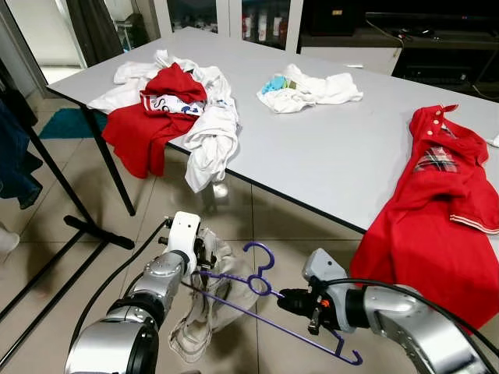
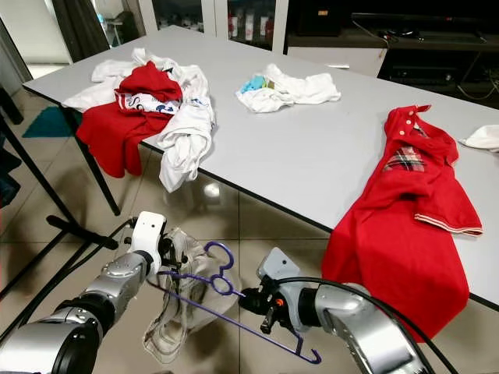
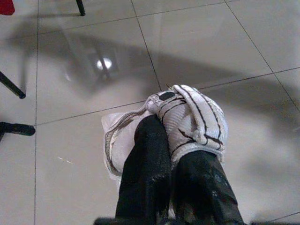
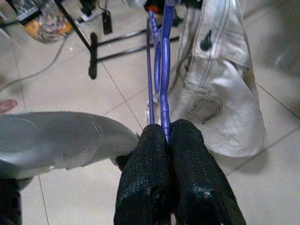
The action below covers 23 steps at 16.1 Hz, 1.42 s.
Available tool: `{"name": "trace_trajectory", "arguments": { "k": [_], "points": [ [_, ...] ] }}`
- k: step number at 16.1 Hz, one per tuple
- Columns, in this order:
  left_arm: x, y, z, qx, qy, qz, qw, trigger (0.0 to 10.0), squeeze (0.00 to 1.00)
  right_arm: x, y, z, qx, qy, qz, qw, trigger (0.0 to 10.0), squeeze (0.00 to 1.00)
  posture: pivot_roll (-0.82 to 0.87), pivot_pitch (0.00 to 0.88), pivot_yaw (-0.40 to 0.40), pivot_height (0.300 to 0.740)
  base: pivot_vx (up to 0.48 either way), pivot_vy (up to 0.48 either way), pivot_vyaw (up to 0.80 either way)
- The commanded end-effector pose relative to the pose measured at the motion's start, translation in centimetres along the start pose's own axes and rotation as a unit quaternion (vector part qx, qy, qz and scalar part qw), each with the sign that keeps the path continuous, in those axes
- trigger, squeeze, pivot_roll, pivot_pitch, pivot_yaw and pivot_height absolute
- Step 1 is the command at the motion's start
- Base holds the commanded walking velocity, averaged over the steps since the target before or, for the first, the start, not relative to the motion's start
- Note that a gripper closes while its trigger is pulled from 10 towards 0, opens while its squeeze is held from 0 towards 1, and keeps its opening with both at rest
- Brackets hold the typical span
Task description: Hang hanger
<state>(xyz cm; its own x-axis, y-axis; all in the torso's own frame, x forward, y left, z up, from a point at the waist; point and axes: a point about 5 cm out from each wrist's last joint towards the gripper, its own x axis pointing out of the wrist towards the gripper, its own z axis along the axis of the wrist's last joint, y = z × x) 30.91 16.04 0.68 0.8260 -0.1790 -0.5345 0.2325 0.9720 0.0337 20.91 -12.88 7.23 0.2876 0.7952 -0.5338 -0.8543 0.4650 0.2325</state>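
Our right gripper (image 1: 282,298) is clamped on the thin purple plastic hanger (image 1: 265,292), whose long bar runs across to our left gripper (image 1: 204,269), pinched on the pale cream garment (image 1: 199,319).

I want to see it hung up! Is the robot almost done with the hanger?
Not yet. Done: the purple hanger is picked up, pinched by the right gripper. In hand: the left gripper holds a whitish garment beside it. Left: hanging it; nothing is hung.
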Motion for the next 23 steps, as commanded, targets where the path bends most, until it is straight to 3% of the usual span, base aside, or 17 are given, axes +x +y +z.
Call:
{"name": "trace_trajectory", "arguments": {
  "k": [1, 7, 10, 23],
  "points": [
    [0.3, 0.2, 2.0, 0.010, -0.035, 0.000, 0.999, 10.0, 0.00, -0.3, 0.0, 0.1, -0.004, 0.001, -0.002, 1.000, 10.0, 0.00, -0.14, 0.000, 0.048, 0.740, 0.000, 0.000, 0.00],
    [0.3, 0.2, 2.2, 0.010, -0.037, 0.001, 0.999, 10.0, 0.00, -0.3, 0.0, -1.2, -0.004, 0.034, -0.001, 0.999, 10.0, 0.00, -0.13, 0.000, 0.047, 0.740, 0.000, 0.000, 0.00],
    [0.3, 0.4, 2.1, 0.011, -0.036, 0.003, 0.999, 10.0, 0.00, 0.0, -1.0, -1.8, 0.005, 0.053, -0.035, 0.998, 10.0, 0.00, -0.13, 0.000, 0.046, 0.740, 0.000, 0.000, 0.00],
    [0.3, 0.4, 2.1, 0.011, -0.036, 0.003, 0.999, 10.0, 0.00, 0.0, -1.0, -1.8, 0.005, 0.053, -0.035, 0.998, 10.0, 0.00, -0.13, 0.000, 0.046, 0.740, 0.000, 0.000, 0.00]
  ]
}}
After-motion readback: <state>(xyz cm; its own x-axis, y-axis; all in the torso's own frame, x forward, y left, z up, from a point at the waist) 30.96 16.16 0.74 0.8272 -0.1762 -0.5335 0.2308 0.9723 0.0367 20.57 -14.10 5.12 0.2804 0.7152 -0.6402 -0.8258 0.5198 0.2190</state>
